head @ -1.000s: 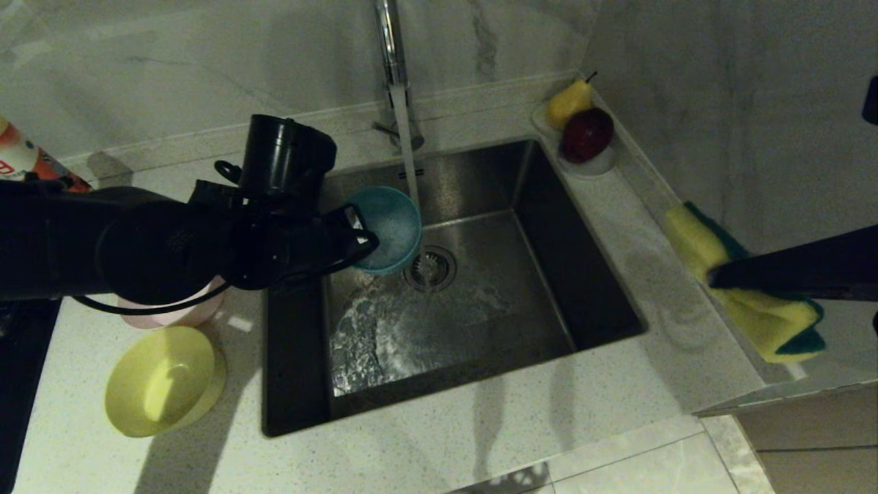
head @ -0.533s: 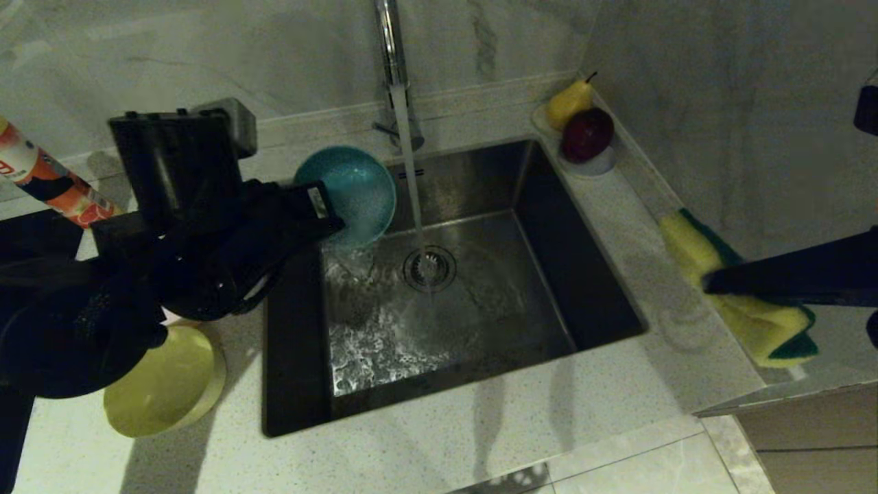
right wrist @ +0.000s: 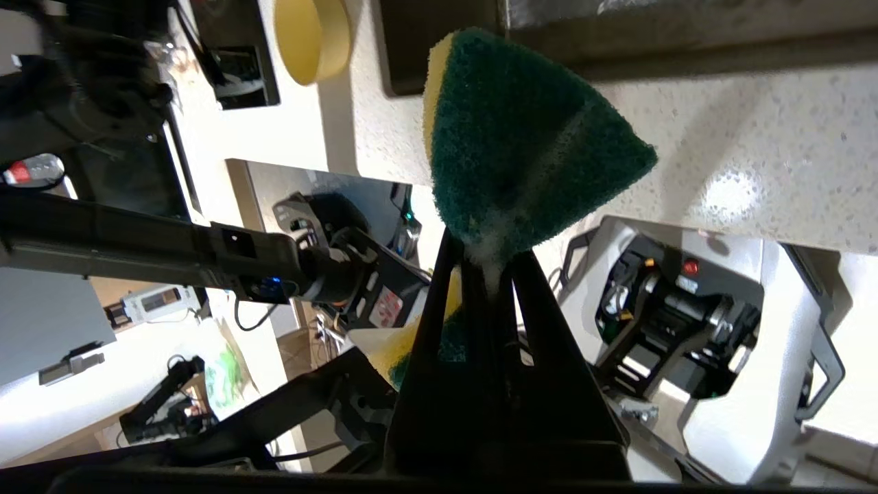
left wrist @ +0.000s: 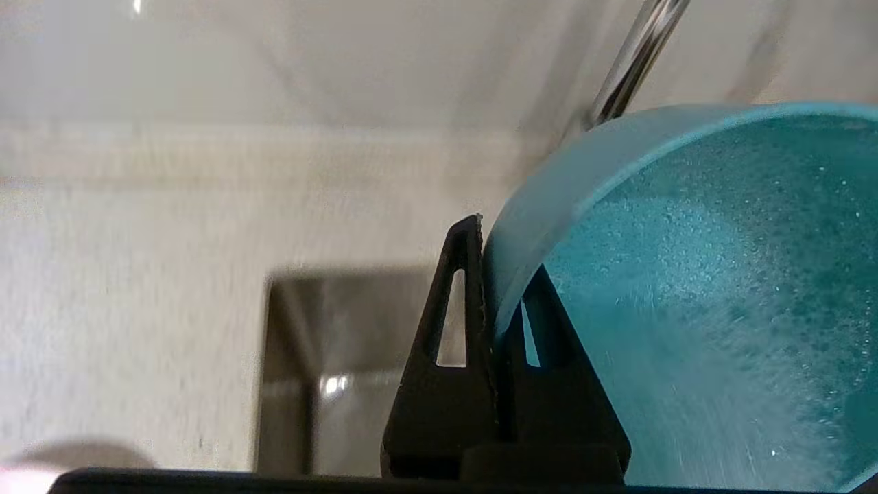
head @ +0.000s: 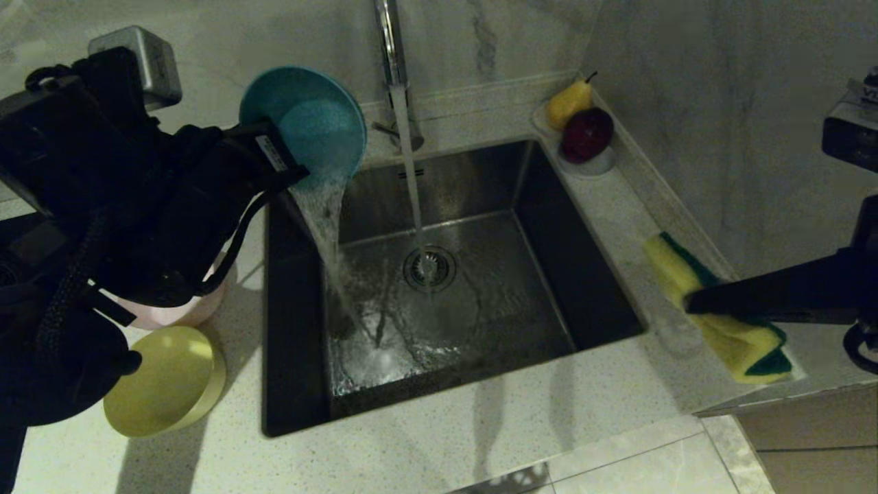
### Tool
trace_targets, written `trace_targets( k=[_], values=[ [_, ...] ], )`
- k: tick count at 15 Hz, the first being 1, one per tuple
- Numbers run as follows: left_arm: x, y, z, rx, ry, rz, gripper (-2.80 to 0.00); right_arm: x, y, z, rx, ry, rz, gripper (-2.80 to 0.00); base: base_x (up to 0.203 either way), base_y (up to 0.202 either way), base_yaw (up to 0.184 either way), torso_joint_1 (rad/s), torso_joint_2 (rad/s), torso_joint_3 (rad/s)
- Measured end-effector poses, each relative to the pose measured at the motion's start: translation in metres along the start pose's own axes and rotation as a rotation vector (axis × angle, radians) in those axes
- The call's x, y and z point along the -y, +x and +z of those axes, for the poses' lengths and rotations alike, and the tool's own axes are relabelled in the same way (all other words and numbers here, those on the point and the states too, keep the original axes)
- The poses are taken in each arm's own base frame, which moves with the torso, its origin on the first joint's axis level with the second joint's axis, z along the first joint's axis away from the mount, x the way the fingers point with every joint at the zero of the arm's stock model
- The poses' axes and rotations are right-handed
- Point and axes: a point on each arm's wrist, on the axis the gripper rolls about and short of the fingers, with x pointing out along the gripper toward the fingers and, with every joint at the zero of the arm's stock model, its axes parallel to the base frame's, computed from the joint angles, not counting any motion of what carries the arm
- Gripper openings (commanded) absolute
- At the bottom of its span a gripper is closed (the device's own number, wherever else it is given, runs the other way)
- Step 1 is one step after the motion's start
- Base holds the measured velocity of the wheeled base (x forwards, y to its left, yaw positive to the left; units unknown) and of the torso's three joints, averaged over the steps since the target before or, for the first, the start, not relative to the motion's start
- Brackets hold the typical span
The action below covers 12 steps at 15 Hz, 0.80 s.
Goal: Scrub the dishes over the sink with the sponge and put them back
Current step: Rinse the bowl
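— Pouring now: the left gripper (head: 291, 171) holds the light blue bowl (head: 305, 123) tipped on its side above the back-left corner of the sink (head: 583, 274), and a sheet of water falls from the bowl's lower lip down into the basin.

— How do its jaws stand?

— Pinched together on the bowl's rim, one finger outside the wall and one inside; the left wrist view shows that plainly, with foamy water running across the bowl's inside.

— And the tap?

— The faucet (head: 388, 41) rises behind the sink's back edge, and its stream drops straight onto the drain strainer (head: 429, 267) in the middle of the basin floor. Water lies rippled over the floor.

— Where is the sponge?

— The sponge (head: 713, 309) hangs off the sink's right side, over the table (head: 480, 439), in the right gripper (head: 693, 302). Those jaws are clamped on it, folding it so yellow foam and dark green face both show.

— The other dishes?

— Both stand on the table left of the sink. The yellow bowl (head: 164, 381) stands near the sink's front-left corner. The pink bowl (head: 182, 312) sits just behind it, mostly hidden by the left arm.

— Anything else?

— A small white dish (head: 590, 165) at the sink's back-right corner carries a yellow pear (head: 568, 103) and a dark red apple (head: 586, 134).
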Motion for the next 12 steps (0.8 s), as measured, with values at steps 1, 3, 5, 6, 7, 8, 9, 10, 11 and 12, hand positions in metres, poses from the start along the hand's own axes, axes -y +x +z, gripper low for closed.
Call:
trace_targets(
  k=[1, 3, 5, 6, 7, 8, 9, 10, 11, 12],
  values=[
    [-0.001, -0.001, 0.002, 0.023, 0.015, -0.010, -2.80, 0.000, 0.001, -0.001, -0.005, 0.000, -0.001, -2.80, 0.000, 0.000, 0.000, 0.000, 0.00, 0.000],
    [-0.002, -0.004, 0.008, 0.073, 0.029, -0.037, -2.80, 0.000, 0.002, 0.000, -0.003, -0.004, 0.008, -2.80, 0.000, 0.000, 0.000, 0.000, 0.00, 0.000],
    [-0.002, -0.007, 0.016, 0.140, 0.004, -0.049, -2.80, -0.001, 0.003, 0.001, 0.000, -0.008, 0.019, -2.80, 0.000, 0.000, 0.000, 0.000, 0.00, 0.000],
    [-0.003, -0.009, 0.020, 0.157, -0.003, -0.054, -2.80, -0.001, 0.004, 0.001, -0.002, -0.008, 0.020, -2.80, 0.000, 0.000, 0.000, 0.000, 0.00, 0.000],
    [-0.004, -0.011, 0.025, 0.173, -0.009, -0.066, -2.80, 0.000, 0.005, 0.001, -0.003, -0.007, 0.019, -2.80, 0.000, 0.000, 0.000, 0.000, 0.00, 0.000],
    [-0.005, -0.014, 0.031, 0.189, -0.014, -0.078, -2.80, 0.000, 0.005, 0.002, -0.005, -0.006, 0.019, -2.80, 0.000, 0.000, 0.000, 0.000, 0.00, 0.000],
    [-0.007, -0.017, 0.036, 0.205, -0.015, -0.086, -2.80, 0.000, 0.006, 0.002, -0.007, -0.006, 0.018, -2.80, 0.000, 0.000, 0.000, 0.000, 0.00, 0.000],
    [-0.008, -0.021, 0.042, 0.221, -0.013, -0.096, -2.80, 0.000, 0.007, 0.002, -0.010, -0.004, 0.016, -2.80, 0.000, 0.000, 0.000, 0.000, 0.00, 0.000],
    [-0.010, -0.026, 0.046, 0.230, -0.006, -0.114, -2.80, 0.001, 0.009, 0.002, -0.014, -0.004, 0.015, -2.80, 0.000, 0.000, 0.000, 0.000, 0.00, 0.000],
    [-0.012, -0.031, 0.049, 0.236, -0.004, -0.135, -2.80, 0.001, 0.011, 0.002, -0.019, -0.002, 0.014, -2.80, 0.000, 0.000, 0.000, 0.000, 0.00, 0.000]
  ],
)
